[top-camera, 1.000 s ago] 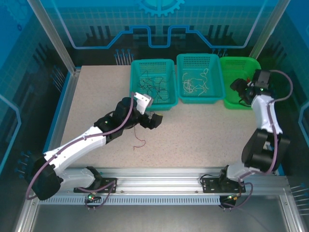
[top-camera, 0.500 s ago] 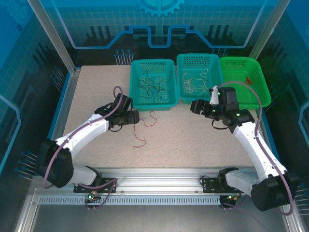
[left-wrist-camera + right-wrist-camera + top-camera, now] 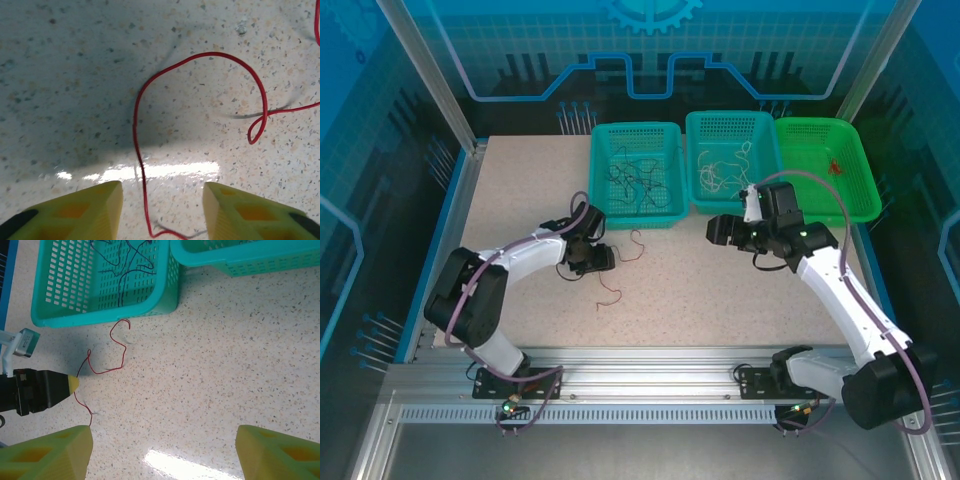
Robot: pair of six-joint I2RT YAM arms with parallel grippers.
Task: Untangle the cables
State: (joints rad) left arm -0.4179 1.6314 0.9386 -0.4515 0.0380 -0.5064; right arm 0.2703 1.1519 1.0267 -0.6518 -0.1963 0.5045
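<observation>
Over the table [image 3: 720, 290], left jaws wide, low astride red wire [image 3: 134, 125], right jaws wide.

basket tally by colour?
Teal: 2, the left basket and the middle basket
Green: 1, the right basket
Total: 3

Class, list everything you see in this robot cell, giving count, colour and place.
table: one, speckled beige, beneath everything
teal baskets: two, far edge, left and middle
green basket: one, far edge, right
dark wires: several, black, in left teal basket
whitish wires: several, in middle teal basket
red piece: one, small, in green basket
red wire: at least one, on table, running between left jaws
left arm: white-black, jaws open
right arm: white-black, jaws open
</observation>
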